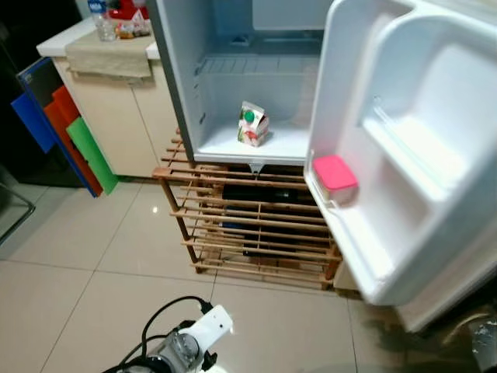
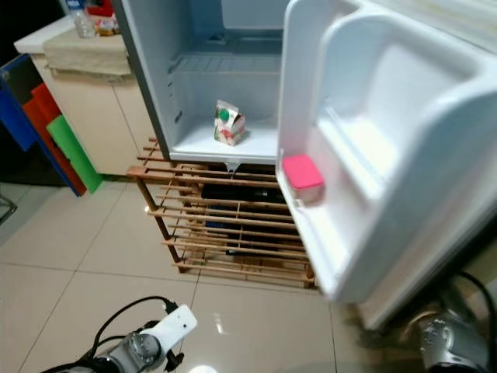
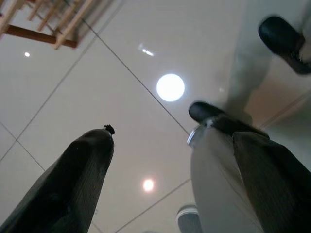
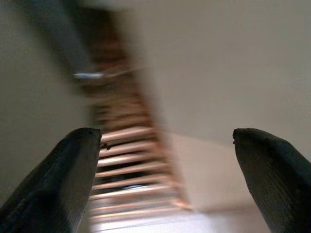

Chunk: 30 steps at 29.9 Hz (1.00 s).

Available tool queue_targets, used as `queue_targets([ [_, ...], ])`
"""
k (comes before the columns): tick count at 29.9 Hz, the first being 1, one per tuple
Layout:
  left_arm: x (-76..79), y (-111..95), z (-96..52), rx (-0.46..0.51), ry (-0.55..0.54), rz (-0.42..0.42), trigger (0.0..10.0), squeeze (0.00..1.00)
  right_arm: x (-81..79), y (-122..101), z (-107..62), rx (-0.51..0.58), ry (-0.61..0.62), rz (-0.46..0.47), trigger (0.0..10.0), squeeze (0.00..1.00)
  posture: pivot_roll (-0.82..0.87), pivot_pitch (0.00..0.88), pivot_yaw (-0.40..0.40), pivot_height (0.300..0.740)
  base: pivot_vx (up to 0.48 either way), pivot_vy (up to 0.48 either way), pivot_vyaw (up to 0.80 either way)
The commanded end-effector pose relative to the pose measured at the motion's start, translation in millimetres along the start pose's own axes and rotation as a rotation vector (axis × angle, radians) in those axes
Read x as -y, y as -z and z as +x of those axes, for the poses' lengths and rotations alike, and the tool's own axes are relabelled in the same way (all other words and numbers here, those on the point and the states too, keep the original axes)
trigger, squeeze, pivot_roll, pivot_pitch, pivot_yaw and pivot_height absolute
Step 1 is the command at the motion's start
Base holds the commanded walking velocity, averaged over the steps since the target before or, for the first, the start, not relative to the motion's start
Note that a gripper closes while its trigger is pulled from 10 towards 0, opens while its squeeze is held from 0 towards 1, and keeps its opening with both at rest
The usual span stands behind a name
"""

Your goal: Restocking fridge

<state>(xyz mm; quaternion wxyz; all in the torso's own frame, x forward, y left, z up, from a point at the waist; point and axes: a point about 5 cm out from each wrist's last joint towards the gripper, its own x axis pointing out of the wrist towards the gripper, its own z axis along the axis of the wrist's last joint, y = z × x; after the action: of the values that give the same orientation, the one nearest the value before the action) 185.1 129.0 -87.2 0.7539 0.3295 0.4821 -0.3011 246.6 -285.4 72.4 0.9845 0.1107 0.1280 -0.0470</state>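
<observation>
The small white fridge (image 1: 233, 93) stands wide open on a slatted wooden rack (image 1: 248, 233), its white door (image 1: 419, 155) swung out toward the robot's right. On the fridge floor sits a small white carton with green and red print (image 1: 253, 125), upright and alone. A pink lidded box (image 1: 335, 176) rests in the lower door shelf. Down low, the left gripper (image 3: 160, 160) hangs over glossy beige floor tiles (image 1: 70, 280), jaws spread apart and holding nothing. The right gripper (image 4: 165, 160) points at the blurred rack beside the door, jaws also wide and empty. Off to the left, a cream counter (image 1: 85, 47) carries a clear bottle (image 1: 101, 19), with blue, red and green boards (image 1: 66, 132) leaning against its side.
</observation>
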Motion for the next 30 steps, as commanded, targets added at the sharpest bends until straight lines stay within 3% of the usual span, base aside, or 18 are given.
queue_targets([
  [1, 5.9, 5, 0.6, -0.03, 0.012, 0.041, 10.0, 0.0, -54.1, -6, -5.0, -0.005, -0.321, -0.003, 10.0, 0.0, -0.12, 0.0, 0.053, 0.74, 0.0, 0.0, 0.0],
  [4, 7.6, 5, 0.8, -0.03, 0.013, 0.043, 10.0, 0.0, -64.3, -5, -9.1, -0.023, -0.389, -0.008, 10.0, 0.0, -0.12, 0.0, 0.052, 0.74, 0.0, 0.0, 0.0],
  [5, -8.9, 14, -2.2, -0.041, 0.005, 0.042, 10.0, 0.0, -72.8, -4, -14.3, -0.057, -0.461, -0.016, 10.0, 0.0, -0.12, 0.0, 0.049, 0.74, 0.0, 0.0, 0.0],
  [6, -8.9, 14, -2.2, -0.041, 0.005, 0.042, 10.0, 0.0, -72.8, -4, -14.3, -0.057, -0.461, -0.016, 10.0, 0.0, -0.12, 0.0, 0.049, 0.74, 0.0, 0.0, 0.0],
  [9, -30.1, 19, -6.9, -0.039, -0.005, 0.034, 10.0, 0.0, -51.3, -2, -7.0, -0.087, -0.317, -0.028, 10.0, 0.0, -0.11, 0.0, 0.041, 0.74, 0.0, 0.0, 0.0],
  [12, -34.2, 16, -7.5, -0.023, -0.026, 0.016, 10.0, 0.0, -33.7, -11, -0.4, -0.05, -0.167, -0.037, 10.0, 0.0, -0.11, 0.0, 0.038, 0.74, 0.0, 0.0, 0.0],
  [14, -38.8, 9, -7.9, 0.016, -0.065, -0.021, 10.0, 0.0, -20.8, -17, 3.8, -0.013, -0.037, -0.114, 10.0, 0.0, -0.11, 0.0, 0.037, 0.74, 0.0, 0.0, 0.0],
  [17, -47.2, -5, -9.3, 0.095, -0.125, -0.085, 10.0, 0.0, -15.5, -21, 7.1, 0.021, 0.05, -0.16, 10.0, 0.0, -0.11, 0.0, 0.033, 0.74, 0.0, 0.0, 0.0],
  [18, -58.1, -23, -12.6, 0.198, -0.181, -0.167, 10.0, 0.0, -19.7, -22, 9.5, 0.046, 0.072, -0.14, 10.0, 0.0, -0.1, 0.0, 0.03, 0.74, 0.0, 0.0, 0.0],
  [20, -61.8, -30, -14.1, 0.237, -0.195, -0.195, 10.0, 0.0, -22.2, -22, 10.2, 0.053, 0.074, -0.134, 10.0, 0.0, -0.1, 0.0, 0.03, 0.74, 0.0, 0.0, 0.0],
  [22, -74.9, -59, -21.7, 0.4, -0.215, -0.32, 10.0, 0.0, -39.7, -18, 14.0, 0.082, 0.049, -0.148, 10.0, 0.0, -0.09, 0.0, 0.024, 0.74, 0.0, 0.0, 0.0],
  [23, -74.9, -59, -21.7, 0.4, -0.215, -0.32, 10.0, 0.0, -39.7, -18, 14.0, 0.082, 0.049, -0.148, 10.0, 0.0, -0.09, 0.0, 0.024, 0.74, 0.0, 0.0, 0.0],
  [24, -101.6, -83, -41.5, 0.664, -0.209, -0.445, 10.0, 0.0, -56.4, -13, 18.3, 0.105, 0.039, -0.138, 10.0, 0.0, -0.08, 0.0, 0.022, 0.74, 0.0, 0.0, 0.0],
  [25, -119.5, -96, -59.7, 0.831, -0.218, -0.49, 10.0, 0.0, -62.9, -10, 19.9, 0.112, 0.033, -0.136, 10.0, 0.0, -0.08, 0.0, 0.023, 0.74, 0.0, 0.0, 0.0],
  [26, -119.5, -96, -59.7, 0.831, -0.218, -0.49, 10.0, 0.0, -62.9, -10, 19.9, 0.112, 0.033, -0.136, 10.0, 0.0, -0.08, 0.0, 0.023, 0.74, 0.0, 0.0, 0.0],
  [28, -138.0, -123, -96.6, 1.069, -0.251, -0.506, 10.0, 0.0, -73.4, -8, 22.8, 0.132, 0.023, -0.136, 10.0, 0.0, -0.07, 0.0, 0.026, 0.74, 0.0, 0.0, 0.0],
  [30, -140.6, -141, -120.4, 1.181, -0.287, -0.502, 10.0, 0.0, -80.5, -8, 24.7, 0.147, 0.011, -0.134, 10.0, 0.0, -0.07, 0.0, 0.027, 0.74, 0.0, 0.0, 0.0],
])
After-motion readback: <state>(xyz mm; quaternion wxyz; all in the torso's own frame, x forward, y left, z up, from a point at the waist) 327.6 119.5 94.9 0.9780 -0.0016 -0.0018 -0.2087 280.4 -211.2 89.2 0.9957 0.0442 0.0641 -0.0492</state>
